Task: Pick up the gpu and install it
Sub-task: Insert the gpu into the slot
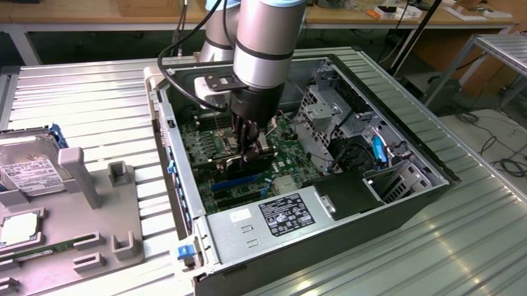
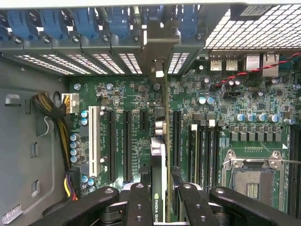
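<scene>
Claw (image 2: 162, 190) gripping one gpu (image 2: 158, 148) above one motherboard (image 2: 230, 101)

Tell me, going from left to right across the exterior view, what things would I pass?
hard drive → grey upright post → gpu → silver metal cage → blue plastic piece

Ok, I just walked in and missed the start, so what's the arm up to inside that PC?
The robot arm's gripper is down inside the open computer case, closed on the gpu. It holds the card on edge over the motherboard, in line with the expansion slots. Whether the card is seated in a slot cannot be told. A hard drive lies outside the case, at the exterior view's left.
</scene>
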{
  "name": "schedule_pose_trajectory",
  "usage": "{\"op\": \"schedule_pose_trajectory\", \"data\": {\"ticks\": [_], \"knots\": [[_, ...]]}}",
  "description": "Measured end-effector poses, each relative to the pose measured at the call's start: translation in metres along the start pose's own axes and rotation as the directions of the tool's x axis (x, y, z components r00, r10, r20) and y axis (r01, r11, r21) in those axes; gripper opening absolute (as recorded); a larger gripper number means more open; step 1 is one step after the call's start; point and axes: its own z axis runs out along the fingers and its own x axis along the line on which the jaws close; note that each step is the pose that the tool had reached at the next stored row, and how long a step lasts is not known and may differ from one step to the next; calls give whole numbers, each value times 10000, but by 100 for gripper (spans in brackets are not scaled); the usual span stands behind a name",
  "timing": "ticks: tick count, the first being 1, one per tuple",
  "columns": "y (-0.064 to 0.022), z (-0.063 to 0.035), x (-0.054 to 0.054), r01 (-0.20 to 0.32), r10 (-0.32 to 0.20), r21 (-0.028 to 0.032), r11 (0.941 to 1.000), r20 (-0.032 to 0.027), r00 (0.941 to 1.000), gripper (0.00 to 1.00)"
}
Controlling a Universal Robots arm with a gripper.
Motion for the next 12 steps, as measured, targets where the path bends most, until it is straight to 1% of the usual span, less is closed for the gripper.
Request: {"op": "schedule_pose_trajectory", "data": {"ticks": [4,8,12], "knots": [[2,5,-2,0,0,3,10000,-2,10000,27],[1,28,-3,-2,2,32,10000,-2,10000,27],[2,32,-4,-1,1,36,10000,0,10000,27]]}}
